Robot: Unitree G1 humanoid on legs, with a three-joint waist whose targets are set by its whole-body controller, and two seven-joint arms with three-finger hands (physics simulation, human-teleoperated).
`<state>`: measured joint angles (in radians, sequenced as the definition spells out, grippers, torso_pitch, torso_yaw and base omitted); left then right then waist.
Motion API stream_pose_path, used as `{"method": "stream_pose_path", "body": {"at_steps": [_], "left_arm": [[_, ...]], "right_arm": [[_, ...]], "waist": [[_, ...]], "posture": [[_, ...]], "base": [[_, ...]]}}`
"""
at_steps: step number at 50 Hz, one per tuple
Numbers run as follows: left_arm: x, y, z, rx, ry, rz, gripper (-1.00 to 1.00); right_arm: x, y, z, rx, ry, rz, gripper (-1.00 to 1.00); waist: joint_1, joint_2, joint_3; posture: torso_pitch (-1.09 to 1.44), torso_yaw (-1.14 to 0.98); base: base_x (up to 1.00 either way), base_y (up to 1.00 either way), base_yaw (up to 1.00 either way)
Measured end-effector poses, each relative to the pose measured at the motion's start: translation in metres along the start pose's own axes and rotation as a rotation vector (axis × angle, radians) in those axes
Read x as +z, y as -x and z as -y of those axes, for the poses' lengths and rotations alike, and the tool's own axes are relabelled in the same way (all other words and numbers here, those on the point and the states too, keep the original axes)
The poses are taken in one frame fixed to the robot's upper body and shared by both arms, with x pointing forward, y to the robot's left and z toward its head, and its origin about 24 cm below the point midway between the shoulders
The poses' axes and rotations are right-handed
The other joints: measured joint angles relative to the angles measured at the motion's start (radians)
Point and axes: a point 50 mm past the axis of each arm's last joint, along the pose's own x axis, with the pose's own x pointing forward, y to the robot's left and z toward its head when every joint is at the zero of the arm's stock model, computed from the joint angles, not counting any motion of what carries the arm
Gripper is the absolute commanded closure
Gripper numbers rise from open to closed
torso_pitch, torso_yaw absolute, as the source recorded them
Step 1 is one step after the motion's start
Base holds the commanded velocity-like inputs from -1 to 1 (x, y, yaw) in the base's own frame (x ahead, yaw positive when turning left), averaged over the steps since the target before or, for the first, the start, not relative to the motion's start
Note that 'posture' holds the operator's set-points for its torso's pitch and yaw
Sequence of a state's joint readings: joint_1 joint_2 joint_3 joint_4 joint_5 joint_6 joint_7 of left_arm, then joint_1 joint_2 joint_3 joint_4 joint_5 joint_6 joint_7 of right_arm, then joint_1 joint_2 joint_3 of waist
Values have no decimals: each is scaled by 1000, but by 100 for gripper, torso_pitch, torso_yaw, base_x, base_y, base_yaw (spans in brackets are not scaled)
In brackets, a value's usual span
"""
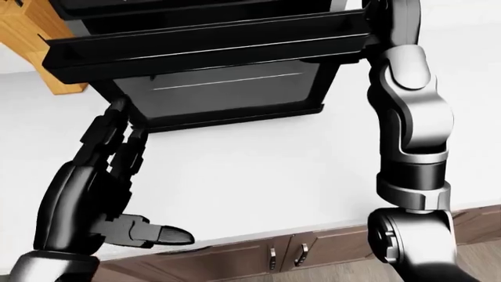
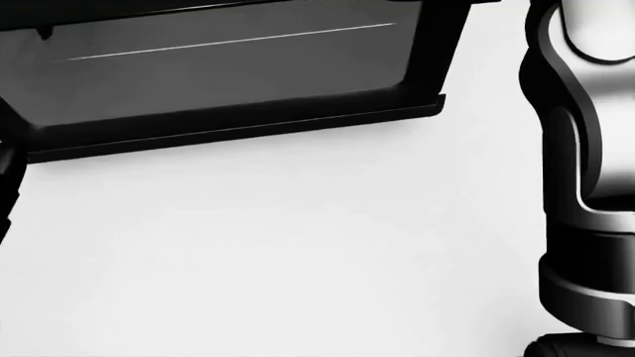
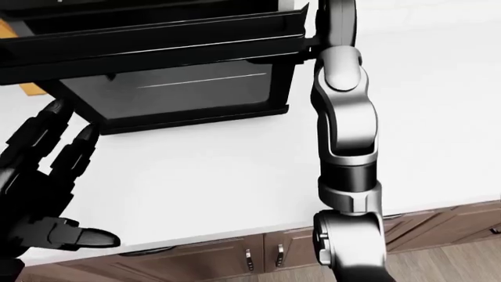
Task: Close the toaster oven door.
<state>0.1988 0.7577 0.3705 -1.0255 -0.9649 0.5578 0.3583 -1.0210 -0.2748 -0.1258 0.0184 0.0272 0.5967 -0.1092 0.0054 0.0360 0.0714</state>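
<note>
A humanoid robot is reaching for the hanging toaster oven door (image 1: 227, 94) on a white counter (image 1: 258, 170).

The glass door is lying dropped open at the top of the left-eye view. The left hand (image 1: 98, 194) is rising at its lower left corner with fingers (image 1: 117, 126) stretched out and spread, gripping nothing; their tips are sitting at the corner, though contact is hard to confirm. The right arm (image 1: 407, 123) is running up past the door's right edge, its hand hidden beyond the frame, so its state cannot be told. A push at one corner risks sliding off the edge, or shoving the whole oven instead of swinging the door.
</note>
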Motion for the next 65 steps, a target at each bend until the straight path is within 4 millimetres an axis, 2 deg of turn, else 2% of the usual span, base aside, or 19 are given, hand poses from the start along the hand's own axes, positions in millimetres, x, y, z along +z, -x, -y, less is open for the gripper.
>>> {"method": "stream_pose_path", "body": {"at_steps": [3, 6, 11, 23, 39, 65], "left_arm": [[2, -2, 7, -35, 1, 12, -100], [-5, -2, 16, -74, 11, -6, -100], [1, -9, 15, -77, -15, 9, -100], [7, -18, 28, -141, -12, 16, -100], [15, -25, 32, -162, -6, 31, -100], [18, -47, 38, -215, -45, 18, -100]], "right_arm": [[0, -1, -2, 9, 3, -5, -100], [1, 0, -2, 9, 3, -1, -100], [0, 0, 0, -1, 0, -5, -100], [-2, 0, 0, 1, 2, -14, -100], [-5, 0, 0, -2, 0, -21, -100], [-9, 1, 3, -17, -12, -33, -100]], "waist": [[-2, 5, -1], [0, 7, -1], [1, 5, 1], [-3, 9, 1], [-7, 11, 4], [-10, -3, 7]], "posture": [[0, 0], [0, 0], [0, 0], [0, 0], [0, 0], [0, 0]], "base": [[0, 0, 0], [0, 0, 0], [0, 0, 0], [0, 0, 0], [0, 0, 0], [0, 0, 0]]}}
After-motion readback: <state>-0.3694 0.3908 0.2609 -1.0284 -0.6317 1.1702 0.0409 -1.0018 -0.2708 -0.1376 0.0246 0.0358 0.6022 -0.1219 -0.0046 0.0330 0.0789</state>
